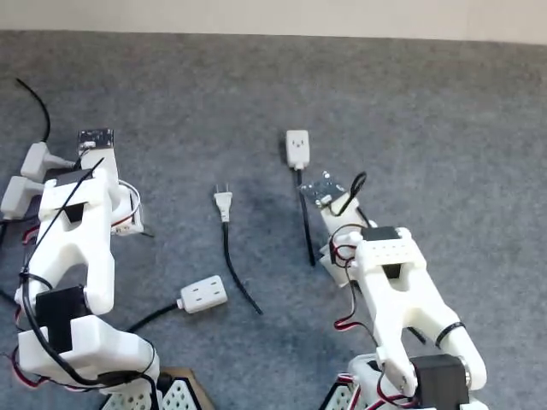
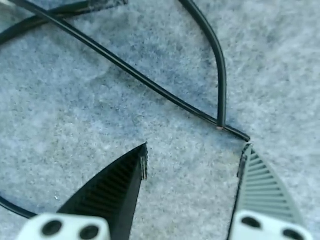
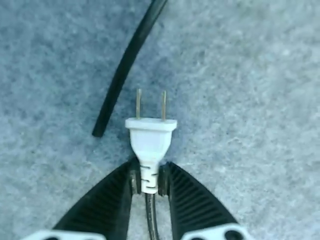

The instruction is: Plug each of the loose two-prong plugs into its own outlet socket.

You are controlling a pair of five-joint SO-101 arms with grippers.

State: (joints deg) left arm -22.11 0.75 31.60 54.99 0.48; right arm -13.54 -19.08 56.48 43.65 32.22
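**High view:** my left arm stands at the left edge of the bench, and my right arm stands toward the right end of the near edge. A loose plug lies mid-bench with its prongs toward the far edge. Its black lead trails toward the near edge. The far socket lies nearer the far edge, between that plug and my right arm. The near socket lies toward the near edge, between my arms.

**Left wrist view:** my left end effector is spread wide above the bench and pinches nothing. Black cords cross beyond its fingertips.

**Right wrist view:** my right end effector pinches the neck of a white two-prong plug, whose prongs point away from me. The end of a black cord lies just beside the prongs, apart from them
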